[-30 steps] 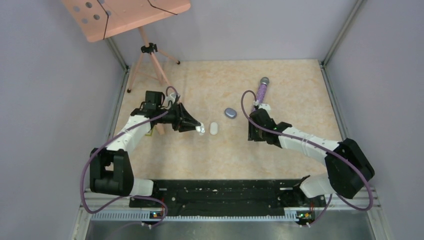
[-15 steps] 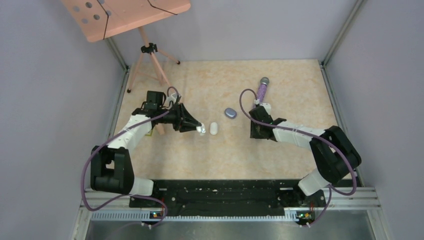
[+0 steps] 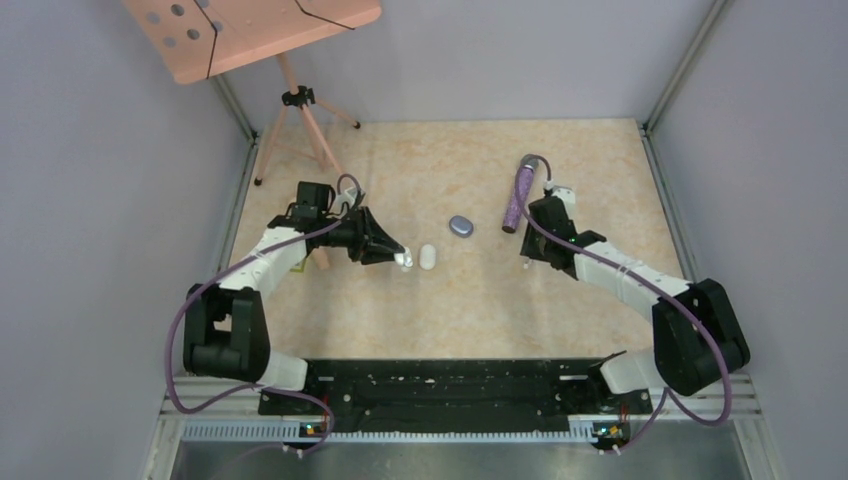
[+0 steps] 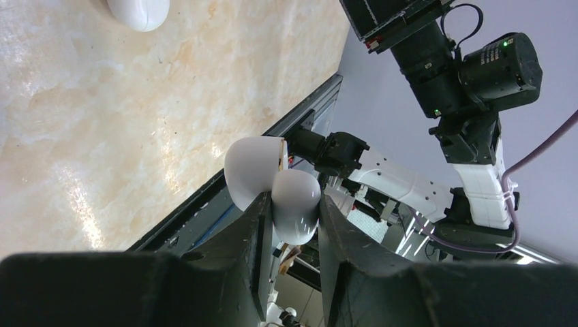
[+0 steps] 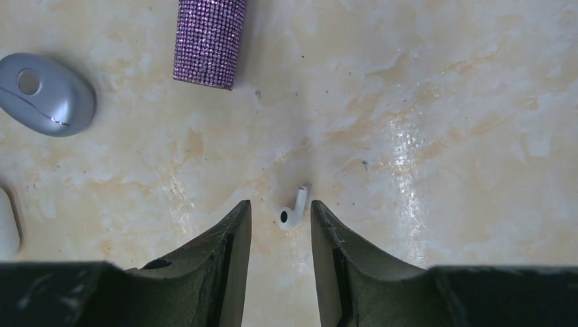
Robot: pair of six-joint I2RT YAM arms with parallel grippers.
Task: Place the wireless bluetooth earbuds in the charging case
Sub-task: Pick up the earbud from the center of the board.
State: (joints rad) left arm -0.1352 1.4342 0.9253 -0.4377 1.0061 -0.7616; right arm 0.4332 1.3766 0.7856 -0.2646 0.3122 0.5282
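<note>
Purple glitter microphone (image 3: 518,195) lies flat on beige marbled counter (image 3: 420,160), far right part. Pink perforated board (image 3: 250,30) on tripod (image 3: 297,97) stands at far-left corner. Grey walls around.

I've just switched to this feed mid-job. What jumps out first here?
The left gripper is clamped on an open white charging case. The right gripper hangs open just above the table, with a tiny white earbud lying between its fingers. A purple glitter microphone lies close by on its left.
</note>
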